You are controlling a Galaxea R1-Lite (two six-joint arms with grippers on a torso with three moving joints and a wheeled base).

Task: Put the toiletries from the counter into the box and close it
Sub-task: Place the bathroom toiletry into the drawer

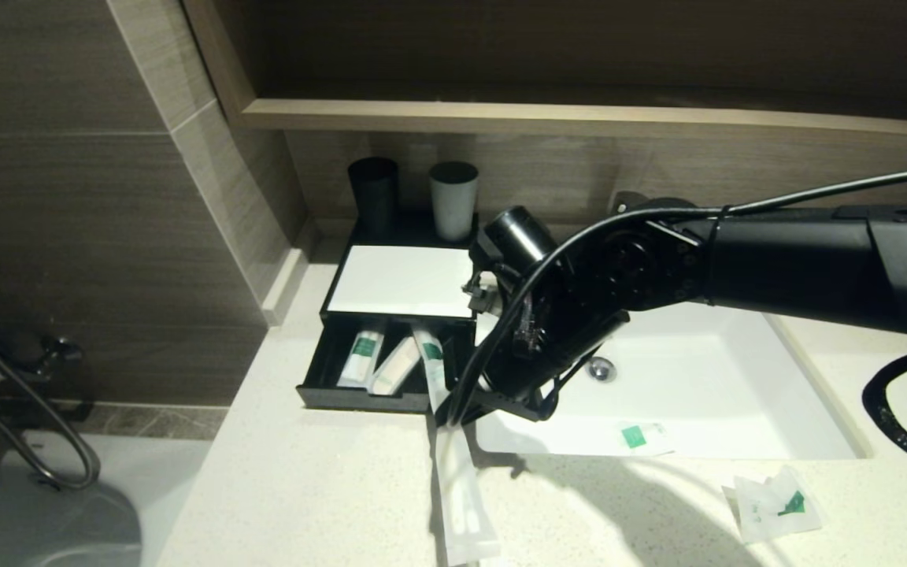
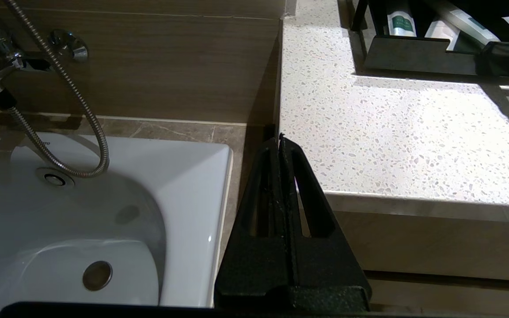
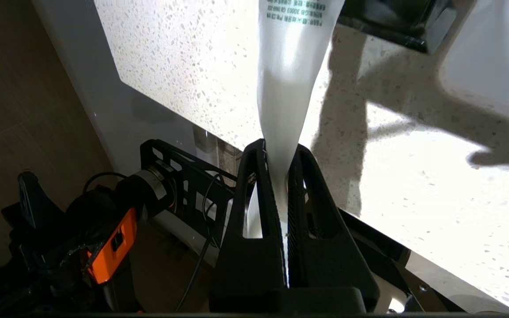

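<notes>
Right gripper [image 3: 276,176] at the front right corner of the open black box [image 1: 359,394], fingers clamped on a long white sachet [image 1: 461,488]; sachet's far end is above the box, rest trails over the tabletop [image 1: 304,488]; left gripper [image 2: 280,145] parked off the tabletop's edge, well apart from the box, fingers together.

Bathroom setting. Wood-grain wall panelling [image 1: 68,157], upper left of the head view. Light wooden ledge [image 1: 579,120] running across the upper frame, a dark recess above it. Pale speckled stone desk [image 1: 304,488], brightly lit, hard shadows across its lower right. White rectangular sink [image 1: 697,394] set into it, right of centre, with a metal drain [image 1: 601,368]. White bathtub [image 2: 104,212] at lower left, with chrome tap and coiled shower hose [image 2: 66,88].
</notes>
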